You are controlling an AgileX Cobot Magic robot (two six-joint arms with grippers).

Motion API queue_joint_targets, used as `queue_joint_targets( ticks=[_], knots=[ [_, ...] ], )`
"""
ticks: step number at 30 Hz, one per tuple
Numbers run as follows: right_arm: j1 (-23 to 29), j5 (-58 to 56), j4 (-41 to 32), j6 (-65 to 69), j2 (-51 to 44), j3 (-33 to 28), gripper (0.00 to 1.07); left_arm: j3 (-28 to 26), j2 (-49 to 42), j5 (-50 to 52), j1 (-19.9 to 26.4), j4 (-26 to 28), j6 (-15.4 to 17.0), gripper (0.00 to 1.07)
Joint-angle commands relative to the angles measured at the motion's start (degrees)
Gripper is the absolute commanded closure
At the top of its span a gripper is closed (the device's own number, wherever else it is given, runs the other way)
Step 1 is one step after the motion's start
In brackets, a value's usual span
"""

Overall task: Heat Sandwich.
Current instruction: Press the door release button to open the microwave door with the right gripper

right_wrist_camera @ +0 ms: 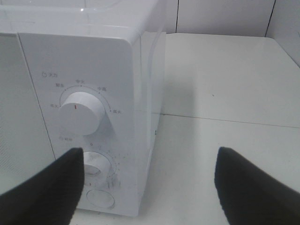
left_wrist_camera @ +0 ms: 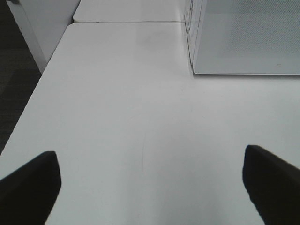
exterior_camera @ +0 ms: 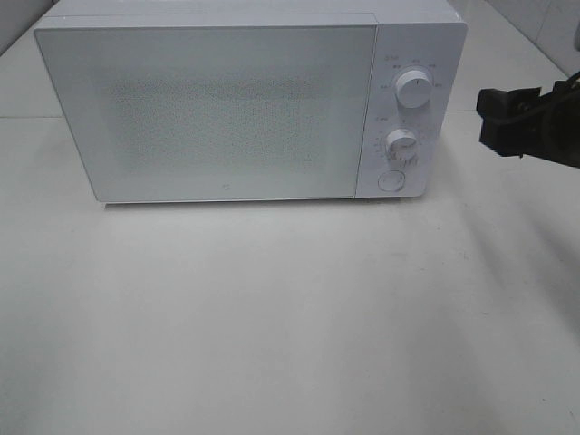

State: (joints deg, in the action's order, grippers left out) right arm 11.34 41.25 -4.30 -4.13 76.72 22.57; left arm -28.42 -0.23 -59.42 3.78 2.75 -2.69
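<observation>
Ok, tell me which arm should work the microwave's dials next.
Right. The right gripper hangs open beside the control panel, facing the upper dial and lower dial. The left gripper, also open, is over the table, with only a corner of the microwave in its view.

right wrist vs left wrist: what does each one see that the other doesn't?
Right wrist only: the control panel of the microwave, with its upper dial, lower dial and round button. The open right gripper frames them.
Left wrist only: the door's dotted window, the dark floor past the table edge, and the open left gripper with nothing between its fingers.
Both: the white microwave standing on the white table.
</observation>
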Motion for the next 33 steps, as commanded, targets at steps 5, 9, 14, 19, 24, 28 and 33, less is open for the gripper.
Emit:
queue_joint_targets(
  ticks=[5,9,14,19,24,28,33],
  knots=[
    [8.59,14.73,-15.93,-7.62,8.08,-2.75,0.32,0.17,-1.49,0.46,0.00,0.23,0.00,0.05],
    [12.72,19.14,-20.74,-7.56,12.26,-3.21,0.32,0.17,-1.49,0.46,0.00,0.23,0.00,0.05],
    [16.96,23.03,-24.06,-7.56,16.27,-3.21,0.32,0.17,-1.49,0.46,0.00,0.23,0.00,0.05],
    [20.80,25.38,-26.87,-5.56,20.00,-3.21,0.32,0.17,-1.49,0.46,0.00,0.23,0.00,0.05],
    [23.78,27.16,-29.34,-3.95,22.98,-3.09,0.32,0.17,-1.49,0.46,0.00,0.23,0.00,0.05],
    [25.95,27.33,-31.57,-3.50,24.52,-3.09,0.32,0.17,-1.49,0.46,0.00,0.23,0.00,0.05],
    [27.73,27.73,-32.20,-3.50,26.18,-3.09,0.32,0.17,-1.49,0.46,0.00,0.23,0.00,0.05]
  ],
)
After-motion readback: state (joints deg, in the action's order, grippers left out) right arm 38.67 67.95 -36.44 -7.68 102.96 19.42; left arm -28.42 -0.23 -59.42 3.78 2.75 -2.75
